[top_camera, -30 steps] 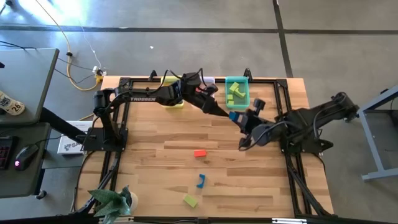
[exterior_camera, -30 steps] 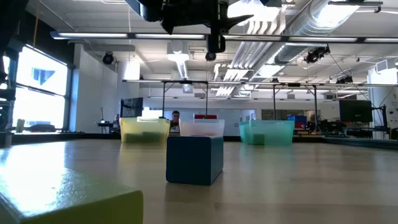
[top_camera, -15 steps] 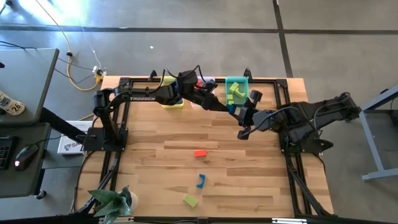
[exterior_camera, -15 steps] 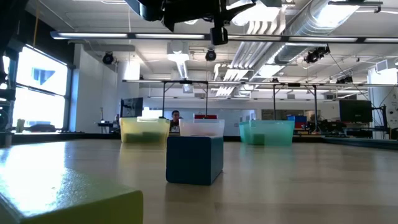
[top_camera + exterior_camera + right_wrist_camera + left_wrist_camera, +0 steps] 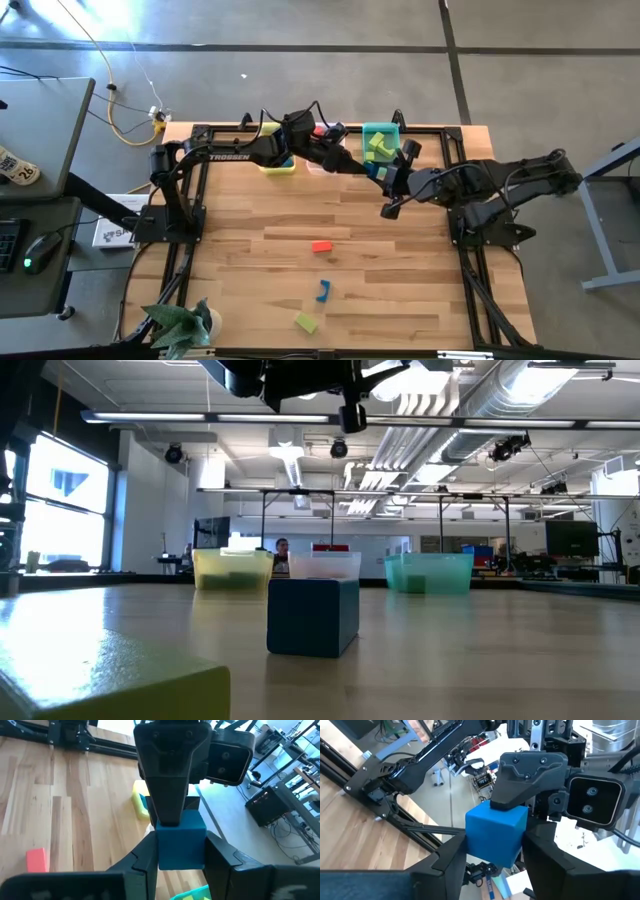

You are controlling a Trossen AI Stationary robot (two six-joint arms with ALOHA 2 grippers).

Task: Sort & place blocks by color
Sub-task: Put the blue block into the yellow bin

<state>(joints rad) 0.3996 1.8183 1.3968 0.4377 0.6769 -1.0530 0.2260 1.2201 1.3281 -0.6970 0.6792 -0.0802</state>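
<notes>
Above the back of the table (image 5: 250, 210), just in front of the teal bin (image 5: 381, 128), the two arms meet over a blue cube (image 5: 496, 834) held in the air between them. The right gripper (image 5: 181, 851) is closed on the cube. The left gripper (image 5: 496, 854) has a finger on each side of the same cube, close against its faces, but whether it is pressing yet I cannot tell. This looks like a handover, probably because the cube does not belong with the green blocks (image 5: 378, 148) in the teal bin and the left arm reaches the other bins more easily. A red block (image 5: 321, 246), a blue arch (image 5: 323, 291) and a green block (image 5: 306, 322) lie well apart on the table, still to be sorted. Compared with a second ago, the meeting point has moved from farther out over the table to nearer the bins. The three loose blocks have not moved.
</notes>
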